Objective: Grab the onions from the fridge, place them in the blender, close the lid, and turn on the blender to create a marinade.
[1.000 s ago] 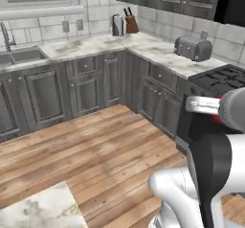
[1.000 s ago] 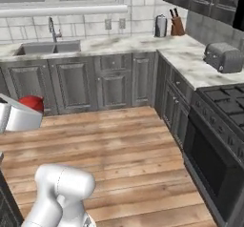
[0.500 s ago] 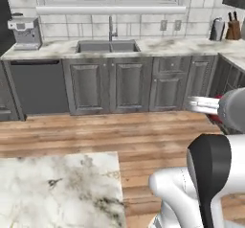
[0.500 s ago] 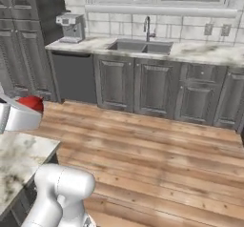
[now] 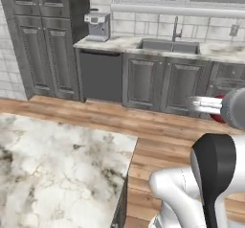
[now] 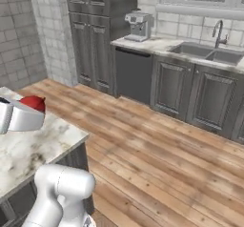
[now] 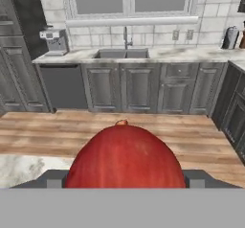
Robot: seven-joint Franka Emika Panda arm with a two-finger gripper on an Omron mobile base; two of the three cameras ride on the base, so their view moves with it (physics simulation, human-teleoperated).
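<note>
A round red onion fills the lower middle of the hand view, clamped between my dark fingertips. My gripper is shut on this onion and is held out level at mid height on the right of the left base view. From the right base camera the onion pokes up behind the white hand, and the gripper hangs over the corner of the marble island. The fridge, blender and lid are out of view.
A marble island counter lies close on my left. Across the wooden floor runs a wall of grey cabinets with a sink, a dishwasher, a coffee machine and tall dark cabinets.
The whole picture has swung: the base has turned from the stove and toaster corner past the sink towards the tall cabinets and island. The onion stays in the gripper.
</note>
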